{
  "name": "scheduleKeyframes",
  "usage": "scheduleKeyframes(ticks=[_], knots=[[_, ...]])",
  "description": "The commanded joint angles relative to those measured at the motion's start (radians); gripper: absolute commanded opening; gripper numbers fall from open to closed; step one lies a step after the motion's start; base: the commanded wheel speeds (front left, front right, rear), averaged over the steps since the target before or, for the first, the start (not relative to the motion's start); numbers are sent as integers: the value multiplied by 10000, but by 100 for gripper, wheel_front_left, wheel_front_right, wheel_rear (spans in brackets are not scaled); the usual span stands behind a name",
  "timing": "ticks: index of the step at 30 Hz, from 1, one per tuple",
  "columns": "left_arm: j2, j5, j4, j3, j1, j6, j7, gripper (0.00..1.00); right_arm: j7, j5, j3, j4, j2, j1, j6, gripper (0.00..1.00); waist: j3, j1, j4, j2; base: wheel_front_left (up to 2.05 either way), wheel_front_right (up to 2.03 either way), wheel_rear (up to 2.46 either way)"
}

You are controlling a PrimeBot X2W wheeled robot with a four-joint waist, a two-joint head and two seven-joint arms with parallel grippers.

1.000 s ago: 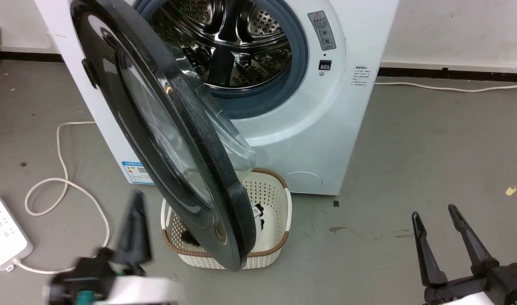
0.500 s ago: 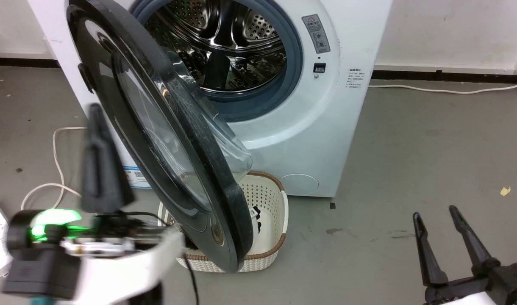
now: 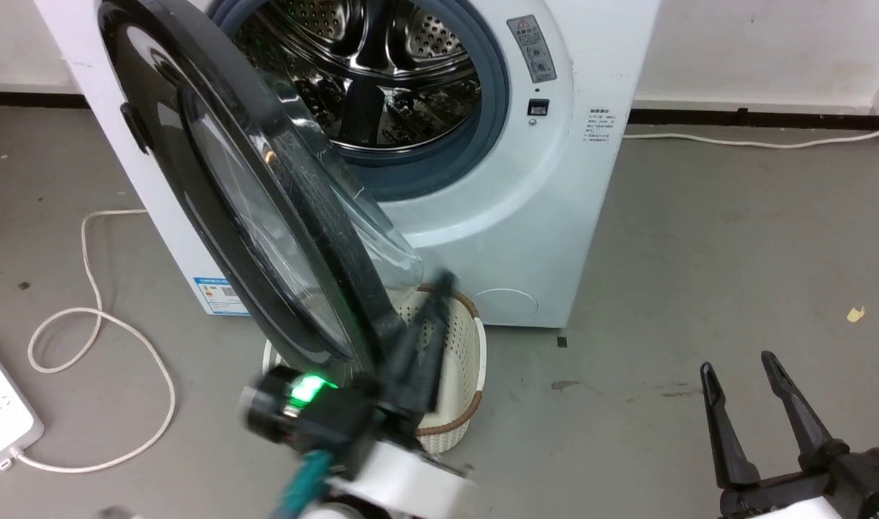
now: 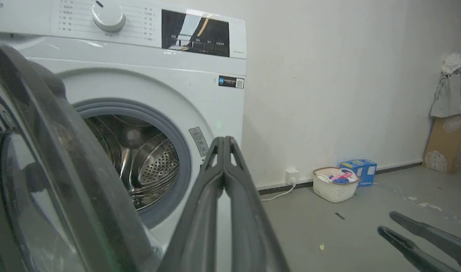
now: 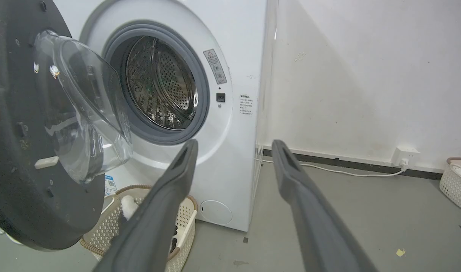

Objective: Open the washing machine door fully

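Head view, door: the washing machine door (image 3: pixel 266 209) stands swung out from the left side of the white machine (image 3: pixel 547 216), about half open. Its glossy outer face is turned left, and its glass bowl (image 3: pixel 389 245) bulges towards the steel drum mouth (image 3: pixel 382 79).
Head view, lower rim: it hangs above a white lattice basket (image 3: pixel 462 375) standing on the floor (image 3: pixel 699 238).
Head view, left gripper: the left gripper (image 3: pixel 443 285) is blurred, in front of that rim, hiding its lower end, and across the basket, with its fingers slanting up and to the right. Whether it touches the door cannot be told.
Head view, right gripper: the right gripper (image 3: pixel 736 364) sits at the lower right with its fingers spread and nothing between them, well apart from the machine.
Head view, room: a wide stretch of grey floor runs from the machine's right side to the wall (image 3: pixel 735 43). Left of the door a pale cable (image 3: pixel 101 317) loops to a power strip (image 3: pixel 0 422).
Left wrist view, fingers: the two fingers are pressed together with their tips meeting and hold nothing. They stand just right of the door's dark rim, on the drum side.
Left wrist view, room: floor opens to the right, with a second basket (image 4: pixel 334 187) and a blue box (image 4: pixel 359 170) near the wall.
Right wrist view: the wide-set fingers frame the machine's lower front. The door's matt inner face stands at the left, above the basket.
Change: half a second ago the left gripper stood left of the door's outer face with its finger upright, and now it is in front of the lower rim. The door keeps much the same angle and the right gripper the same corner. The whole picture has slid slightly, so the camera has moved.
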Motion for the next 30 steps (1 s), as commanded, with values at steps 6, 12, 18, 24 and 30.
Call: scheduleKeyframes(ticks=[6, 12, 18, 24, 30], knots=[[19, -456, 1633, -686, 56, 5, 441, 0, -45, 59, 128, 28, 45, -189, 8, 100, 173, 0, -127, 0, 0, 0, 0], [27, -814, 3195, -513, 8, 267, 527, 0, -45, 107, 99, 55, 45, -210, 8, 100, 257, 0, -103, 0, 0, 0, 0], [129, -965, 3718, -223, 32, 388, 243, 0, -45, 144, 27, 113, 45, -117, 8, 100, 126, 0, 265, 0, 0, 0, 0], [297, -1079, 3897, -207, 384, 397, 152, 0, -45, 211, 11, 179, 45, 55, 8, 100, -196, 0, 1091, 0, 0, 0, 0], [566, -1150, 3783, -193, 884, 466, 228, 0, -45, 357, -31, 253, 45, 236, 8, 100, -506, 0, 2301, 0, 0, 0, 0]])
